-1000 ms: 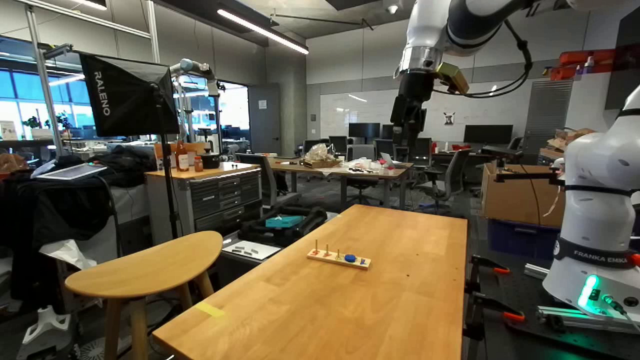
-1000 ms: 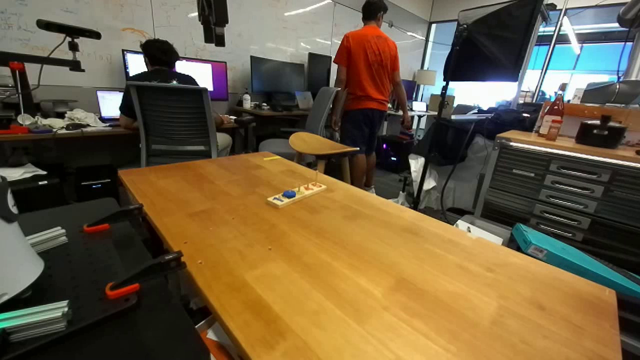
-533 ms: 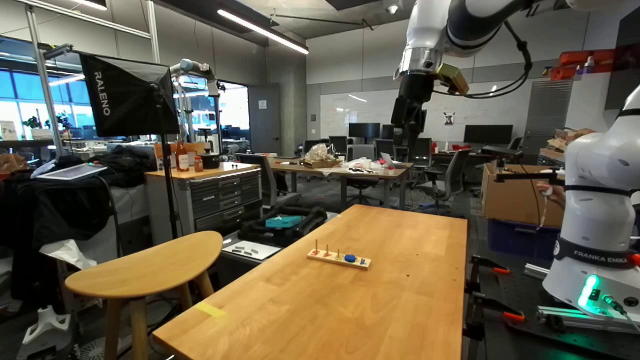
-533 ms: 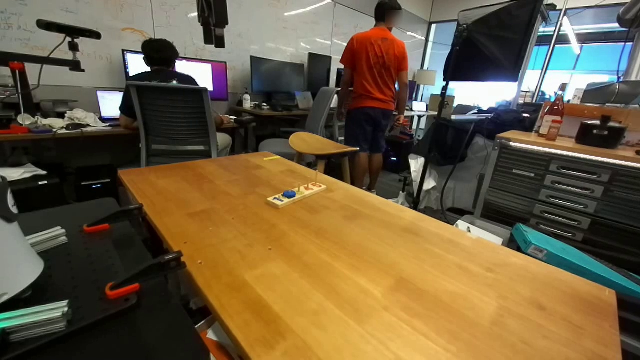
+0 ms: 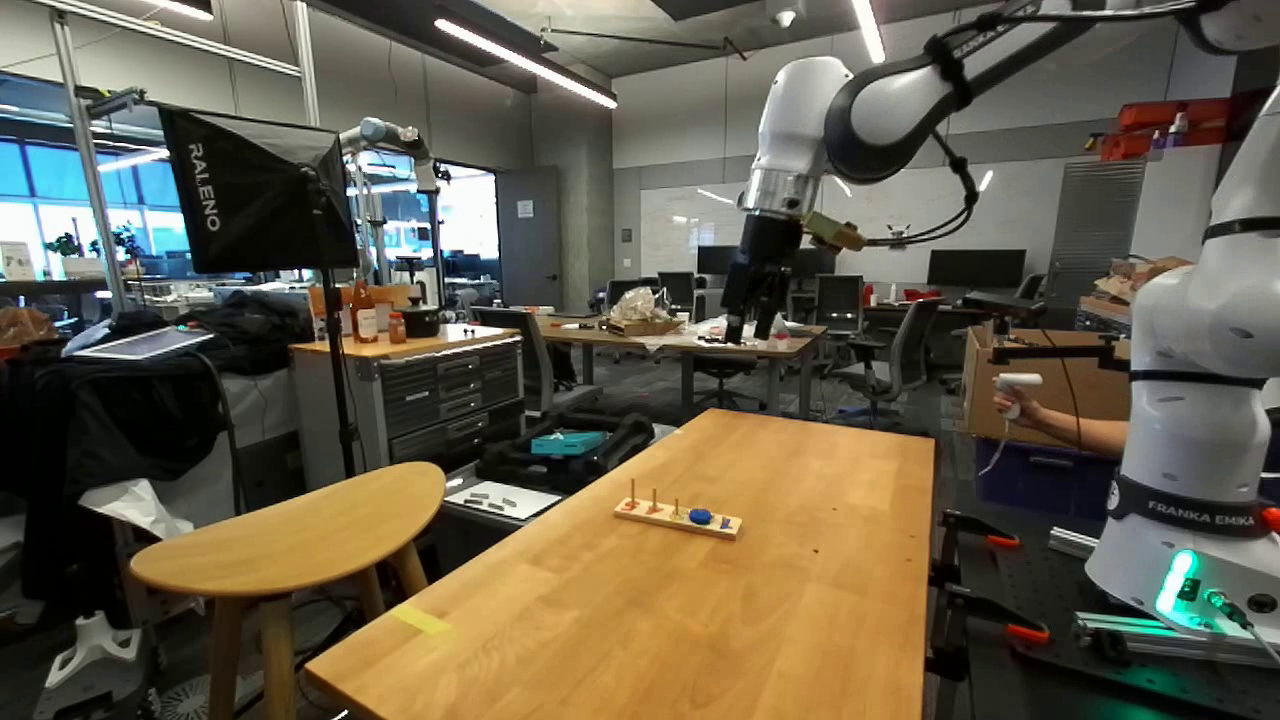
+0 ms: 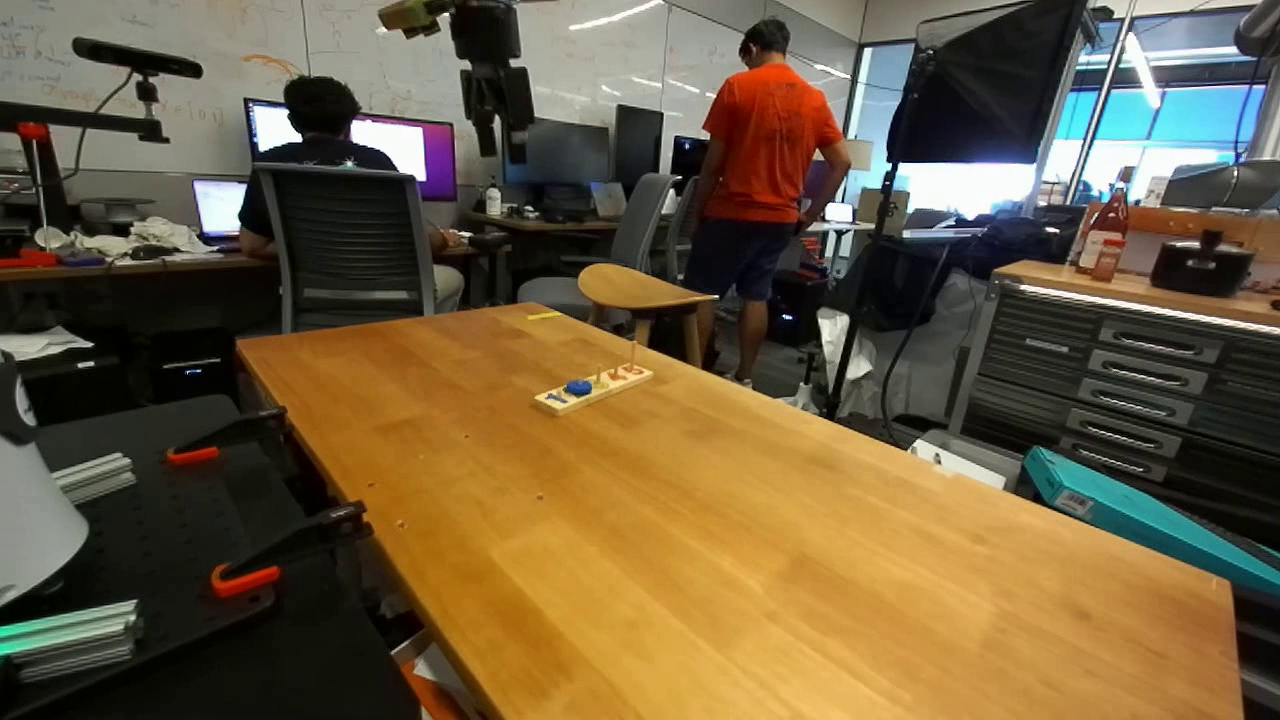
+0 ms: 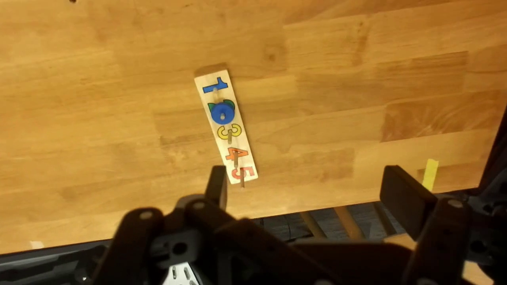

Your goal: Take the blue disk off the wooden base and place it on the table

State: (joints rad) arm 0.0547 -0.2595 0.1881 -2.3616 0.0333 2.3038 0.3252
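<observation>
My gripper (image 7: 305, 178) hangs spread wide, holding nothing.
If I lift the blue disk (image 7: 216, 112) crookedly, it could bind on its peg (image 7: 222, 116), dragging the base (image 7: 237, 143) along.

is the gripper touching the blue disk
Apart. In both exterior views the gripper hangs well above the blue disk, with a wide gap showing between them.

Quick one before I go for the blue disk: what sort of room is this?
Likely a robotics lab: a Franka robot arm with green-lit base, a black softbox light and a whiteboard bearing handwriting.
</observation>
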